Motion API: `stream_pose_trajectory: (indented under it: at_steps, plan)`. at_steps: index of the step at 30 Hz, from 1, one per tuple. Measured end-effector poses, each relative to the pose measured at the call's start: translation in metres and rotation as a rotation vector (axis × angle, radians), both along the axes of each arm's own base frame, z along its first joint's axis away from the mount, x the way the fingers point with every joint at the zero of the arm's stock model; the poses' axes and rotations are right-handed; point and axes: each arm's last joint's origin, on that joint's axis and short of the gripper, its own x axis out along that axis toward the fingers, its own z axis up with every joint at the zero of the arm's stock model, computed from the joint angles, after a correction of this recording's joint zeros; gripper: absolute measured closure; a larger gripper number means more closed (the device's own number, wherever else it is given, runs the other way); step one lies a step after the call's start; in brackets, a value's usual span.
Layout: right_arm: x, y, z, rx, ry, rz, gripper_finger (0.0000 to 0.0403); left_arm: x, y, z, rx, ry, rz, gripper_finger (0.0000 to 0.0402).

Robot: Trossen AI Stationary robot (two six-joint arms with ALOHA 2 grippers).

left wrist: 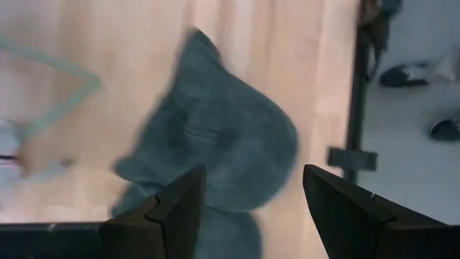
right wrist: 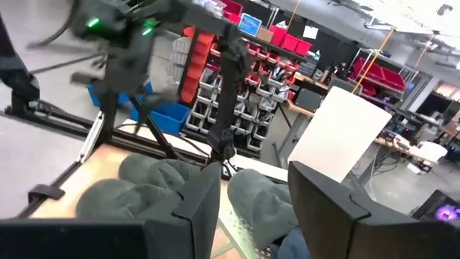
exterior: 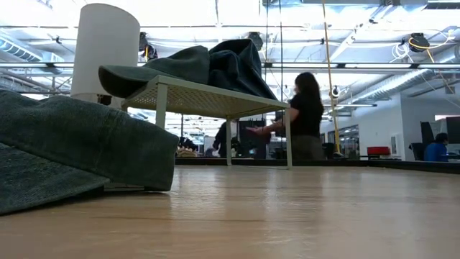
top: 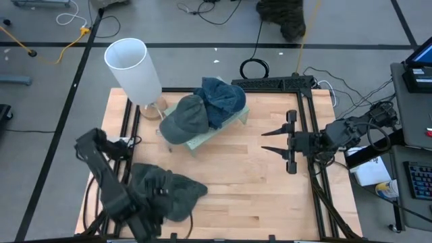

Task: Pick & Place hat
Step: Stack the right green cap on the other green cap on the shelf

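A grey-green hat (top: 177, 192) lies flat on the table near its left near corner; the low view shows this hat (exterior: 72, 144) resting on the wood. My left gripper (top: 152, 202) hovers over the hat's left part, pointing down and open. In the left wrist view my left gripper (left wrist: 251, 173) has the hat (left wrist: 215, 137) between and beyond its fingers. A pale green rack (top: 223, 128) at the table's middle carries a grey-green cap (top: 183, 118) and a blue denim hat (top: 221, 100). My right gripper (top: 266, 140) waits open at the table's right, pointing toward the rack.
A tall white cylinder (top: 133, 64) stands on a wooden foot at the table's far left, close to the rack. Black frame rails (top: 307, 115) run along the table's edges. Bare wood lies between the rack and the near edge. A person (exterior: 305, 115) stands in the room beyond.
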Motion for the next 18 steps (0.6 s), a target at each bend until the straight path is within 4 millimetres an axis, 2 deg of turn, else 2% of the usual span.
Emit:
stream_pose_trajectory:
  at_steps: [8,18]
  plan:
    - [0.006,0.0,-0.002,0.079,-0.003,-0.106,0.0247,-0.008,-0.051,-0.056,0.11,0.124,-0.071,0.0163]
    - [0.016,0.002,-0.008,0.062,0.021,-0.16,0.0247,-0.029,-0.093,-0.11,0.295,0.113,-0.154,0.0163]
